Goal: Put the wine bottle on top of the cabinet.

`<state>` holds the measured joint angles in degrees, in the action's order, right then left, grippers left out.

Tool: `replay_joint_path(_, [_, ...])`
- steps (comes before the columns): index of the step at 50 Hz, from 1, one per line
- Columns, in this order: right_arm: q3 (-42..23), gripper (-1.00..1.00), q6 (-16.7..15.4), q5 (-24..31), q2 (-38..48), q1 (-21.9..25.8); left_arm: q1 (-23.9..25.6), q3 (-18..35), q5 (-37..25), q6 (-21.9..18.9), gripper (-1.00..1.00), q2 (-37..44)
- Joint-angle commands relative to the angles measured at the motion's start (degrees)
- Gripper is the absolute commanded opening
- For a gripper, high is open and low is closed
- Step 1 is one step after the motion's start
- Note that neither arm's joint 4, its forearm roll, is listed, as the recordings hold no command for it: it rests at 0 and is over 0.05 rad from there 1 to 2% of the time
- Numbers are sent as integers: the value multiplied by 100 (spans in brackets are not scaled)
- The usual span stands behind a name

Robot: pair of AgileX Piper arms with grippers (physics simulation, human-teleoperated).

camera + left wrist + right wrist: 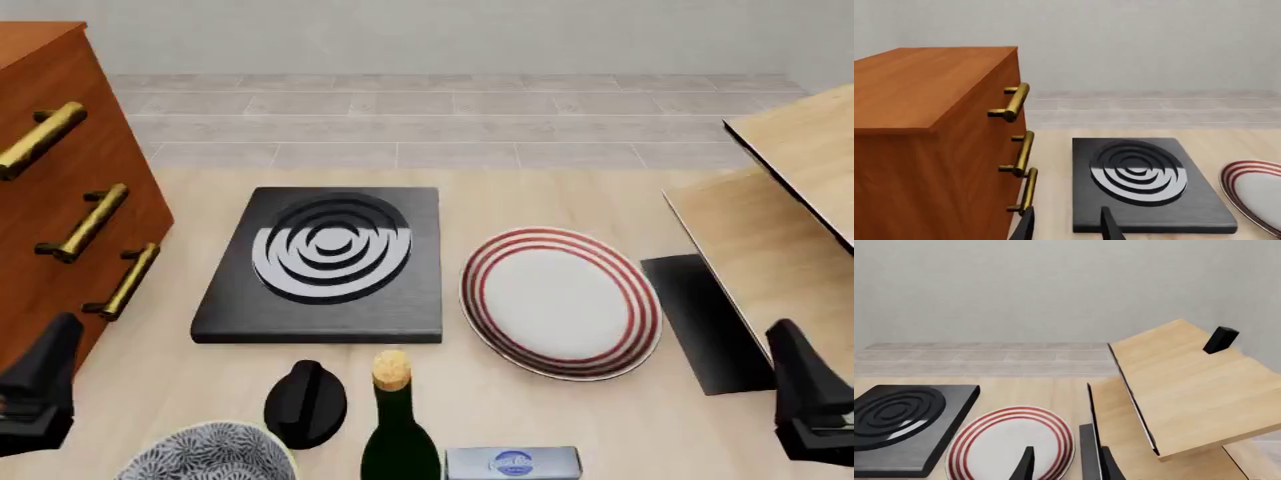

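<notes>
Black knob (306,402) beside wine bottle (396,432); cabinet (54,190) left.

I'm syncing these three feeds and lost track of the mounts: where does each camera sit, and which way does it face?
Front view: fixed above and behind the arms, looking forward and down at the hob, plate and wine bottle; both grippers' dark bodies show at the lower corners.
Left wrist view: behind the left gripper, facing the cabinet and hob; its fingertips show.
Right wrist view: behind the right gripper, facing the plate and slanted wood panels; its fingertips show.
Shared: hob and plate appear in all three.
</notes>
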<state>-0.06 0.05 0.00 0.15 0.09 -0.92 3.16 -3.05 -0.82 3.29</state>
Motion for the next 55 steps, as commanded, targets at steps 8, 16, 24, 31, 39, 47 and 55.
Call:
replay_joint_path(8, [-13,100,84,-40,146,21,173,-65,150,252,100,-263])
replay_joint_path(16, [-30,100,47,54,32,24,735,447,-310,125,100,-252])
replay_joint_path(24, [-34,100,31,60,15,25,1182,783,-718,204,100,-297])
replay_joint_path(31, [-30,100,58,54,42,24,1780,1134,-1021,131,100,-235])
replay_joint_path(39, [-23,100,66,38,60,23,2617,1102,-995,122,100,-43])
replay_joint_path(47, [-29,100,54,58,32,24,2978,1043,-864,-51,100,171])
replay_joint_path(55, [-34,100,38,57,25,25,3232,1195,-853,189,100,258])
